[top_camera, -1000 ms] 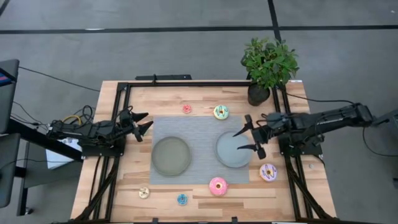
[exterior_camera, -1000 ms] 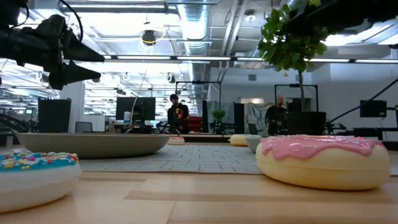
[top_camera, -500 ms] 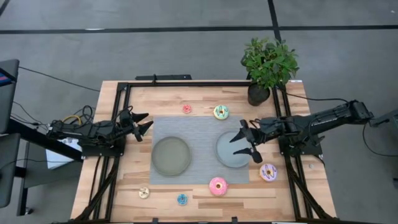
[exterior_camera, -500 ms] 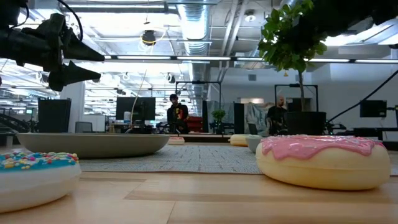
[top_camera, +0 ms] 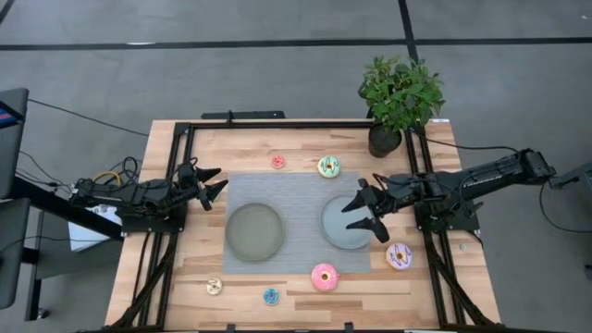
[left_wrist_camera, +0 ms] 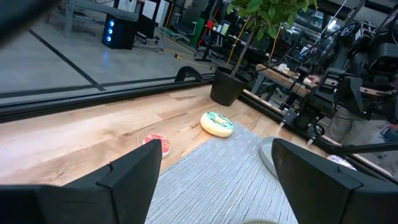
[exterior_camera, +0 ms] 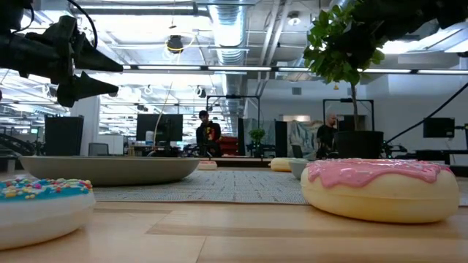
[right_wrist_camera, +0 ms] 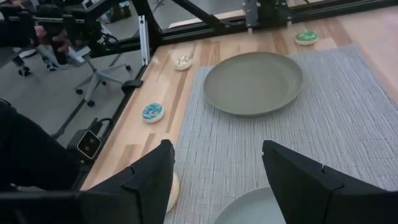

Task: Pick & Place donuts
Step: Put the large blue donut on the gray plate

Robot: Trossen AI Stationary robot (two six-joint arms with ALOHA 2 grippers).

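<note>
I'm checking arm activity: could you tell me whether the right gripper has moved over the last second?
Yes. In the high view the right gripper has turned, staying over the right plate.

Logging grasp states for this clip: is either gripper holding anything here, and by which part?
Nothing is held. The left gripper hangs open at the grey woven mat's left edge; the right gripper stands open and empty above the right round grey-green plate.

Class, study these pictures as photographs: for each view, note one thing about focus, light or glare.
Low view: the pink donut looms oversized, and the ceiling lights flare white. Left wrist view: the fingers are dark and soft-edged while the green-white donut stays crisp. Right wrist view: even light, no glare on the plate. High view: flat light, faint shadows.
</note>
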